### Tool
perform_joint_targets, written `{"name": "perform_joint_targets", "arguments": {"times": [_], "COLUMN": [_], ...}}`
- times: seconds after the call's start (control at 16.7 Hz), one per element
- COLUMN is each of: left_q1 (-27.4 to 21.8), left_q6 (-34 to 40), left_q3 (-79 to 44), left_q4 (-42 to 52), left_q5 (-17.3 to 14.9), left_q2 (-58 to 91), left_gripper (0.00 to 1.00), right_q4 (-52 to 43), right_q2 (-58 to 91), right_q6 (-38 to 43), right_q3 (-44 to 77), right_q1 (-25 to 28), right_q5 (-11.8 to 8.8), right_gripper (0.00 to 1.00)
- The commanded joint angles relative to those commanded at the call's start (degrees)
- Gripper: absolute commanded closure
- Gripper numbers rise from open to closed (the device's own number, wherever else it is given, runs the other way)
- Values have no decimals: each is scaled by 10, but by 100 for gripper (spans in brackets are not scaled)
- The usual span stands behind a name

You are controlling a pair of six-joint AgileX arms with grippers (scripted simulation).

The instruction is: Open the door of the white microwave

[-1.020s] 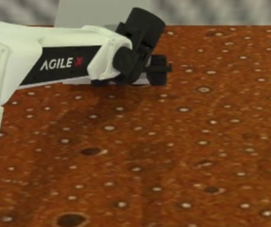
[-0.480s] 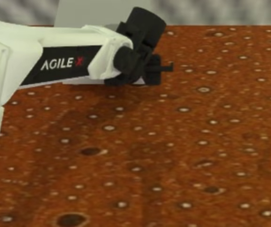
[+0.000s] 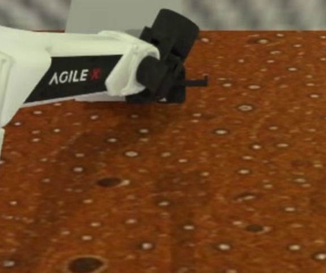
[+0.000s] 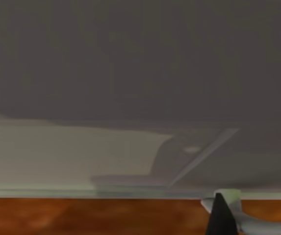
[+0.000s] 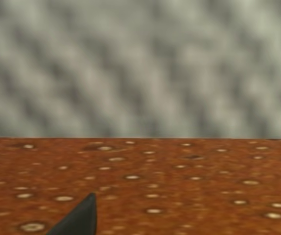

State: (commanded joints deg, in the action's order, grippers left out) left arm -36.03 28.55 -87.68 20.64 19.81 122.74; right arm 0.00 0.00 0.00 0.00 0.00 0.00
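The left arm reaches across the far left part of the brown speckled desk [image 3: 236, 170], and its left end effector [image 3: 192, 83] sits right at the front of the white microwave [image 3: 103, 16], which stands just behind it at the desk's far edge. From the left wrist camera the door [image 4: 71, 154] lies close ahead of the end effector, low over the desk, but whether the fingers are apart or clamped on anything cannot be told. The right end effector [image 5: 79, 218] shows only one dark fingertip above bare desk, its state unreadable.

surface: brown speckled table [image 3: 219, 187] | on it: white microwave [image 3: 100, 17], far-left edge
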Motion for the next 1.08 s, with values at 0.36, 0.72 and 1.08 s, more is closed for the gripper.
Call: {"name": "perform_joint_targets", "arguments": {"times": [0.36, 0.72, 1.08], "left_q1": [1, 1, 1], "left_q6": [15, 15, 15], "left_q3": [43, 45, 45], "left_q4": [-24, -24, -24], "left_q5": [20, 21, 21], "left_q2": [-32, -33, -33], "left_gripper": [100, 100, 100], "right_q4": [0, 0, 0], "right_q2": [0, 0, 0], "right_q6": [0, 0, 0], "right_q3": [0, 0, 0], "right_q1": [0, 0, 0], "right_q5": [0, 0, 0], "right_gripper": [0, 0, 0]}}
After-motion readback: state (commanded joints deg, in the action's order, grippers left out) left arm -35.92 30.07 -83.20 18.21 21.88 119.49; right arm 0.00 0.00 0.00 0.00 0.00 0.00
